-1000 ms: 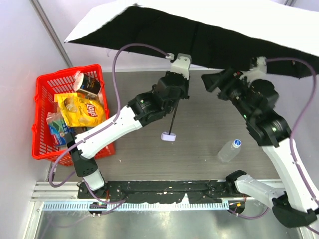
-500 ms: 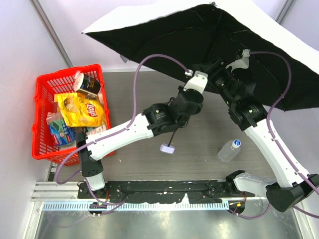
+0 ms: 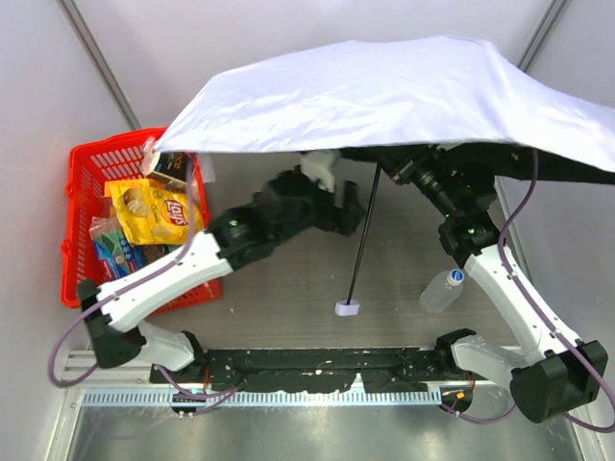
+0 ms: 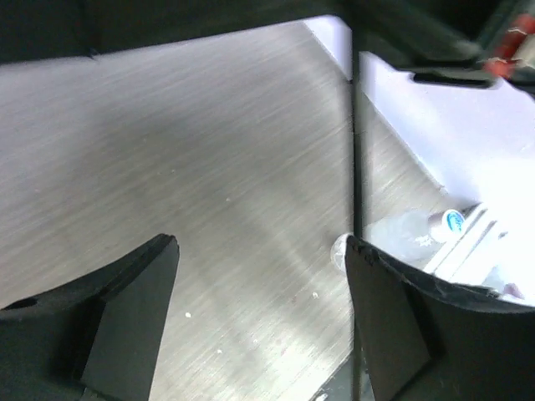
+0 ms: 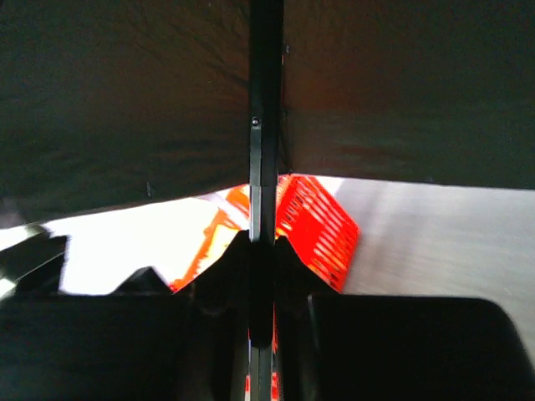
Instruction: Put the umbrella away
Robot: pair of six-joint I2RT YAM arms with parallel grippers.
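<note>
Changing hands at centre frame: released by left gripper [image 4: 259,280], now spread wide, and clamped at the shaft [image 3: 362,240] by right gripper [image 5: 262,271], with open umbrella [image 3: 365,91] tipped across upper frame; closing probably next.

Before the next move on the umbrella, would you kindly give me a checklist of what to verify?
1. Right gripper shut on the shaft: ok, the shaft sits clamped in it.
2. Left gripper open: ok, the shaft runs beside one side of it.
3. Canopy folded: not ok, fully spread.
4. Handle apart from the bottle: ok.
5. Canopy clear of the basket: cannot tell, it overhangs the far corner.
</note>
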